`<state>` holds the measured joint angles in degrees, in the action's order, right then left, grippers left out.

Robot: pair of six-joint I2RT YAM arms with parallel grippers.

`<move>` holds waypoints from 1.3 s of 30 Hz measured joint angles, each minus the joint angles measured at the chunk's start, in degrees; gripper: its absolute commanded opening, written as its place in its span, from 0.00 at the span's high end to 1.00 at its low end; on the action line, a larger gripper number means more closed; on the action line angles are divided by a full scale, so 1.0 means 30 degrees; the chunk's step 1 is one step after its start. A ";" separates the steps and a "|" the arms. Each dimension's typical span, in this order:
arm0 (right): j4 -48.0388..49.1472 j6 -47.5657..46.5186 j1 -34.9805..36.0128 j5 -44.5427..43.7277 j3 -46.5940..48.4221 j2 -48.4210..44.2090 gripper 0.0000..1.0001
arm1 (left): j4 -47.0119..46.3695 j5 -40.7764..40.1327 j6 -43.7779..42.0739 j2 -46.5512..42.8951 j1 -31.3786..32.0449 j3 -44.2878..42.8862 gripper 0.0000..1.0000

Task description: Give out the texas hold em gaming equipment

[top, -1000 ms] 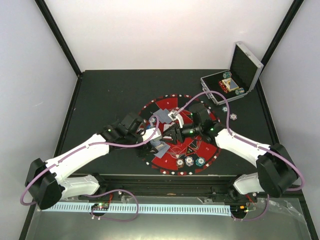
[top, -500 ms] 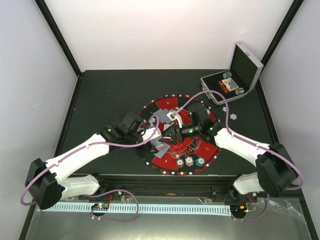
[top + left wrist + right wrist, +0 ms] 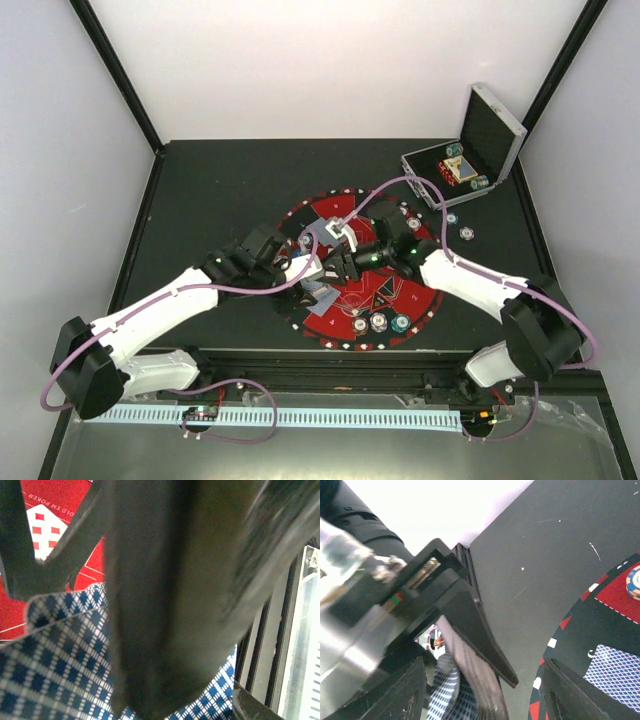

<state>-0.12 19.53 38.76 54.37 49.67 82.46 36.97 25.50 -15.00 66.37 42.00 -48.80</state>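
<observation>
- Left pincer [image 3: 303, 268]: jaws closed down. It appears to grip a card deck [image 3: 479, 692] edge-on; the left wrist view is blurred, so the exact hold is not confirmed.
- Card deck: its stacked edges and blue-checked back show in the right wrist view, directly below the left pincer's black finger.
- Right pincer [image 3: 338, 262]: jaws standing well apart, nothing gripped. Its two fingers [image 3: 575, 695] flank the card deck without visible contact.
- The two pincers face each other tip to tip, just beside one another, over the left part of the red-and-black mat [image 3: 340, 208].
- Loose card [image 3: 615, 667]: lies flat and face-down on the mat, just outside the right pincer's finger.
- Orange-edged chip [image 3: 634, 580]: lies flat on a red field of the mat, beyond the loose card, away from the right pincer.
- Row of chips [image 3: 380, 322]: three side by side at the mat's near rim, nearer the arm bases than both pincers.
- Two chips [image 3: 467, 233]: on the bare table [image 3: 220, 200], well apart from the right pincer, on its outer side.
- Silver case [image 3: 495, 130]: lid raised, chips inside, at the far corner of the table beyond the right pincer.
</observation>
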 measured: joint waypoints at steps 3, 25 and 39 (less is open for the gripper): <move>-0.0503 -0.0408 0.0335 -0.0415 0.0495 0.0750 0.38 | -0.0066 0.0022 0.0000 0.0000 0.0015 -0.0007 0.61; -0.2375 -0.2229 0.0860 -0.4080 0.0415 -0.0270 0.54 | -0.0138 -0.0299 0.0007 0.0007 0.0029 0.0029 0.61; -0.2856 -0.2725 0.0576 -0.4131 0.0095 -0.1115 0.47 | -0.0160 -0.0299 0.0007 0.0007 0.0029 0.0029 0.61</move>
<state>-8.69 11.35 40.49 41.98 49.95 79.11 36.49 24.60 -14.98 66.39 42.09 -48.71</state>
